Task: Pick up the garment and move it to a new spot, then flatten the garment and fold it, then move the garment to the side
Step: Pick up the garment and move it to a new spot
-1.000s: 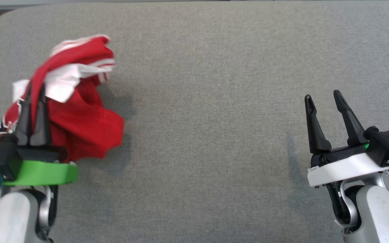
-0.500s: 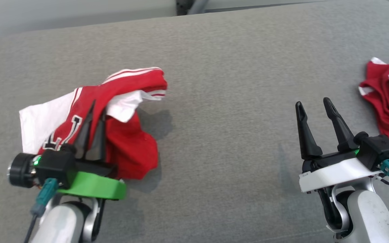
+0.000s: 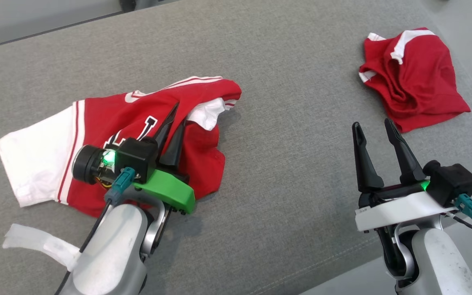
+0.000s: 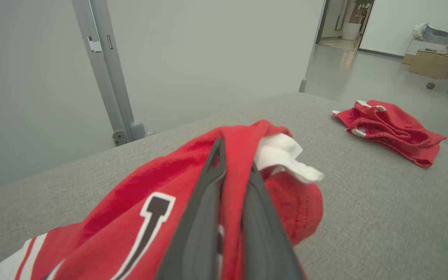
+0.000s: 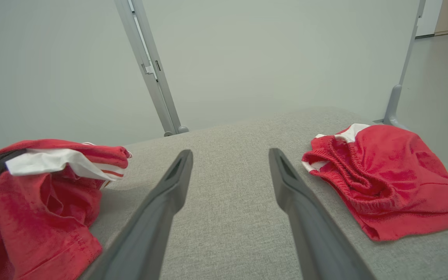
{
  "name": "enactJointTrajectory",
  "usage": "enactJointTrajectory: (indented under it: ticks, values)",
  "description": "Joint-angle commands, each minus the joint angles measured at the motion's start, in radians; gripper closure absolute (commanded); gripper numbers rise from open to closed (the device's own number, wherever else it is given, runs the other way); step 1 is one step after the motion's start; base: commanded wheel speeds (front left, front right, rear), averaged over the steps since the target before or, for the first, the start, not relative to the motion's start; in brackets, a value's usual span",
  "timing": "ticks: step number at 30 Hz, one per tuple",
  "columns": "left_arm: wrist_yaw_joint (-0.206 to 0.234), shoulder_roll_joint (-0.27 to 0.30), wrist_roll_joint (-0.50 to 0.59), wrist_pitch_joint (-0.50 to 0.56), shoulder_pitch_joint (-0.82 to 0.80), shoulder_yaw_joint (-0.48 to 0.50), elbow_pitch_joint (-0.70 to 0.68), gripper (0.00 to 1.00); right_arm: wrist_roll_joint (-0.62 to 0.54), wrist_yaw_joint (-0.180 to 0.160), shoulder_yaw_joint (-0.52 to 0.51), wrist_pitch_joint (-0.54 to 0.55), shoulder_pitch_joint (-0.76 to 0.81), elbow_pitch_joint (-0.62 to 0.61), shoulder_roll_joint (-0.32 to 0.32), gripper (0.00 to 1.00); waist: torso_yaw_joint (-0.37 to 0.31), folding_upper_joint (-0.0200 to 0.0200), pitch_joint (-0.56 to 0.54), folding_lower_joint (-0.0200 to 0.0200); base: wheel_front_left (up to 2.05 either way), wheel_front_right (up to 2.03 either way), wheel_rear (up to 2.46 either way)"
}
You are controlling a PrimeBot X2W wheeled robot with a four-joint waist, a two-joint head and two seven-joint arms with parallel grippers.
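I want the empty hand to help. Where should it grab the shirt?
Probably the white flap at the bunched end of the shirt, reached from the robot's right by the open right gripper: it juts loose above the cushion, facing that side.

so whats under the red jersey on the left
Grey padded surface shows around the jersey, and a white fold pokes out beneath its raised red edge. Whatever lies directly below the cloth is covered.

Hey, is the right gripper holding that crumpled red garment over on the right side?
No: the right gripper is open above the bare grey cushion, and the crumpled red garment lies apart beside it.
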Motion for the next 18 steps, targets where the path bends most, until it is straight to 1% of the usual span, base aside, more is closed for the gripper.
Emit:
enactJointTrajectory:
  ticks: [1,5,6,7,8,9,12,15,18]
  values:
    - [-0.005,-0.002,0.004,-0.011,-0.023,-0.003,0.02,1.0,0.005,-0.001,0.001,-0.01,-0.014,0.007,0.002,0.0,-0.07,0.0,0.055,0.0,0.0,0.0,0.0]
    - [-0.019,-0.025,-0.014,-0.028,-0.045,-0.014,0.099,1.0,0.006,-0.001,-0.001,-0.024,-0.017,0.027,0.005,0.0,-0.075,0.0,0.056,0.0,0.0,0.0,0.0]
    - [-0.021,-0.029,-0.014,-0.034,-0.049,-0.017,0.114,0.93,0.004,-0.001,-0.004,-0.025,-0.015,0.032,0.005,0.0,-0.07,0.0,0.052,0.0,0.0,0.0,0.0]
    - [-0.021,-0.034,-0.015,-0.043,-0.053,-0.018,0.123,0.64,0.001,-0.001,-0.007,-0.028,-0.012,0.036,0.006,0.0,-0.064,0.0,0.048,0.0,0.0,0.0,0.0]
    - [-0.019,-0.04,-0.017,-0.051,-0.057,-0.018,0.129,0.12,-0.002,-0.001,-0.009,-0.028,-0.011,0.039,0.006,0.0,-0.055,0.0,0.043,0.0,0.0,0.0,0.0]
    - [-0.018,-0.043,-0.017,-0.057,-0.058,-0.021,0.135,0.0,-0.005,-0.001,-0.011,-0.031,-0.01,0.041,0.006,0.0,-0.045,0.0,0.037,0.0,0.0,0.0,0.0]
    - [-0.006,-0.052,-0.021,-0.079,-0.054,-0.015,0.132,0.0,-0.015,-0.001,-0.017,-0.03,-0.008,0.043,0.0,0.0,-0.004,0.0,0.015,0.0,0.0,0.0,0.0]
    - [0.019,-0.054,-0.019,-0.098,-0.04,0.002,0.108,0.0,-0.02,-0.001,-0.022,-0.023,-0.004,0.037,-0.007,0.0,0.046,0.0,-0.006,0.0,0.0,0.0,0.0]
    - [0.038,-0.04,-0.029,-0.11,-0.014,0.03,0.078,0.0,-0.026,-0.001,-0.027,-0.014,0.0,0.032,-0.015,0.0,0.094,0.0,-0.027,0.0,0.0,0.0,0.0]
